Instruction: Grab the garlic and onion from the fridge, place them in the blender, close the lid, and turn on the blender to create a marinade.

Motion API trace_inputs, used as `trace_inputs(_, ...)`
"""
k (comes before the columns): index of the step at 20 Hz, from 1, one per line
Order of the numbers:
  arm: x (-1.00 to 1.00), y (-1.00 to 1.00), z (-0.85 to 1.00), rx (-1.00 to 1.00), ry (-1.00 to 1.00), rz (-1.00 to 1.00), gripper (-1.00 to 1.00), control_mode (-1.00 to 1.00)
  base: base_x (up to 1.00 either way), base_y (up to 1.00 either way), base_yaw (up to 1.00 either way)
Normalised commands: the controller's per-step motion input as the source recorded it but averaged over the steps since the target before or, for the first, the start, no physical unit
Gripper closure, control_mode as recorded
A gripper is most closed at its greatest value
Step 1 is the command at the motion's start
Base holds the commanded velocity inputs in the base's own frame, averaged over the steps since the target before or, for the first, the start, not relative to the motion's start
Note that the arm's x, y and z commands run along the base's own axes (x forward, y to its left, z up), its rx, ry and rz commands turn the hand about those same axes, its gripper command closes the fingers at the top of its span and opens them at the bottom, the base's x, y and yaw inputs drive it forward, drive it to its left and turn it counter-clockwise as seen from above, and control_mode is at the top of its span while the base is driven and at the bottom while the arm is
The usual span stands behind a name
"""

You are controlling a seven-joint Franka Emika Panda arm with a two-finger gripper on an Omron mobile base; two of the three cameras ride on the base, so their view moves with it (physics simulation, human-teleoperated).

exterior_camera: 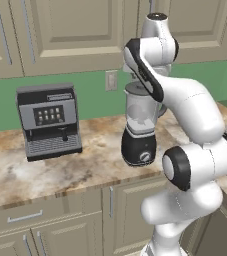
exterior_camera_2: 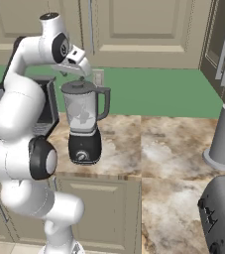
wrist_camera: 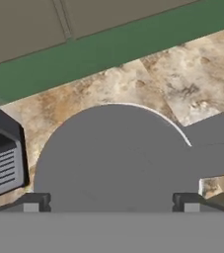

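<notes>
So your gripper [wrist_camera: 111,210] is parked right above the blender [exterior_camera_2: 83,124], pointing straight down at it, jaws spread wide with nothing between them. From the hand view you're looking right onto the lid [wrist_camera: 116,158], a round grey disc sitting flat across the jar's top, with one finger tip just off each side of it and the grey jar handle [wrist_camera: 214,148] sticking out to one side. So the lid looks seated already, and what you care about now lies lower: the silver knob [exterior_camera_2: 83,156] is on the front of the black base, straight down the blender's upright axis from where the hand hangs, facing out toward the tabletop [exterior_camera_2: 153,149] edge and the robot. My guess is you'll need to back off the lid, drop down the front of the jar and come at that knob from the side facing you, not from above. As for what's inside, the clear jar shows some pale shapes near the bottom in both base views, which could be the garlic and onion, but they're too blurry to call. The coffee machine [exterior_camera: 49,121] sits on the same tabletop well off to the blender's left, so it shouldn't get in your way. Watch the jar handle when you swing down, it's on the right side.
</notes>
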Motion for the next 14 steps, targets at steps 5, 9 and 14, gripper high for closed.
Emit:
trace_inputs(5,-1.0,0.0,-0.2,0.01,-0.17,0.0,-1.0,-1.0,0.0,0.0,0.0)
trace_inputs(9,-1.0,0.0,-0.49,0.05,-0.21,0.0,-1.0,-1.0,0.0,0.0,0.0)
trace_inputs(14,-0.98,-0.01,-0.75,0.05,-0.07,0.0,1.0,-1.0,0.0,0.0,0.0)
